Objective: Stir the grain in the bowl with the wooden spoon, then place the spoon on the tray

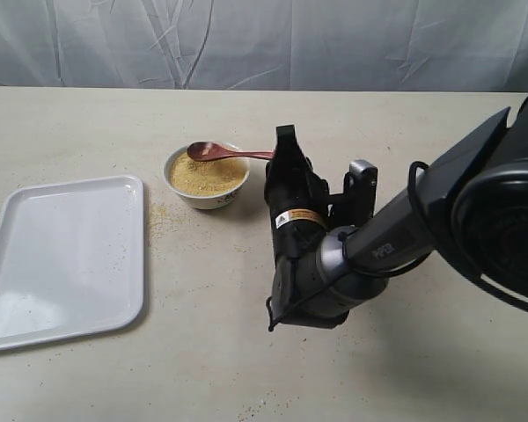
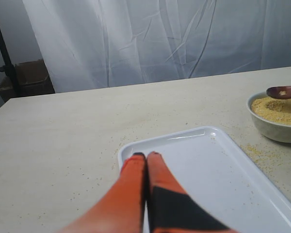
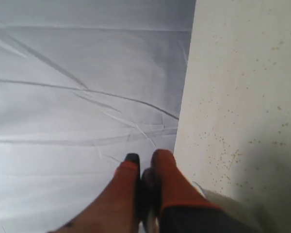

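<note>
The white bowl [image 1: 207,199] holds yellow-tan grain [image 1: 209,177] at mid-table. The dark wooden spoon [image 1: 213,151] has its oval end over the grain at the bowl's far rim, with its handle running right. My right gripper [image 1: 282,145] is shut on the handle's end; in the right wrist view the dark handle [image 3: 149,187] shows between the shut fingers of that gripper [image 3: 146,160]. The white tray [image 1: 66,255] lies to the left of the bowl. My left gripper [image 2: 146,156] is shut on nothing, hovering short of the tray [image 2: 223,179]; the bowl [image 2: 276,131] and spoon [image 2: 283,91] stand beyond.
Spilled grain specks [image 1: 161,220] lie on the table between tray and bowl. The right arm's bulk [image 1: 334,255] fills the space right of the bowl. A grey curtain [image 1: 264,40] hangs behind the table.
</note>
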